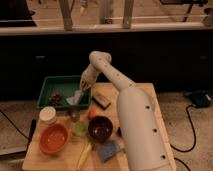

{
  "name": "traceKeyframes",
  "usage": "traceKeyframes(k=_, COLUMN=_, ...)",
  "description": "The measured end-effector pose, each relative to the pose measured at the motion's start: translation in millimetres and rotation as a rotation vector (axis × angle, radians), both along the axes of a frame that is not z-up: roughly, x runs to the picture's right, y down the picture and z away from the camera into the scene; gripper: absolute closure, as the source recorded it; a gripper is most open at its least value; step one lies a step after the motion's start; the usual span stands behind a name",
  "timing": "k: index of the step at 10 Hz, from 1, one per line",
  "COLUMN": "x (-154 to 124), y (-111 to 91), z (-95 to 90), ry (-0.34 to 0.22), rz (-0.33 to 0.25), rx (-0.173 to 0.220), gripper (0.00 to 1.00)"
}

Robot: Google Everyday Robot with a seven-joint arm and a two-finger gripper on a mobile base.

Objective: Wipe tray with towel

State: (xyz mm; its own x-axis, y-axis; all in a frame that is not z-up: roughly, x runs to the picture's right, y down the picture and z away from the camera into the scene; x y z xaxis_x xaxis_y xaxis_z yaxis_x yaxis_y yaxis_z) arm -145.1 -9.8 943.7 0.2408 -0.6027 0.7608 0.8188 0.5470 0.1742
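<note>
The dark green tray sits at the back left of the wooden table. The whitish towel lies bunched in the tray's right half, with one corner drawn up. My gripper reaches down from the white arm onto that raised corner and is shut on it. A small reddish object also rests inside the tray, left of the towel.
In front of the tray stand a white lidded cup, an orange bowl, a dark brown bowl, a small green cup and a blue pad. A dark block lies right of the tray.
</note>
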Motion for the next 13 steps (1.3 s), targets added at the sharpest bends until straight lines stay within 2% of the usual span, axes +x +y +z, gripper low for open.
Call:
traceKeyframes(k=2, x=-2.3, y=-4.3, z=1.3, ry=-0.012, rz=0.016, rx=0.003, gripper=0.99)
traceKeyframes(k=13, x=-3.0, y=-3.7, z=1.3, ry=-0.013, rz=0.015, rx=0.003, gripper=0.99)
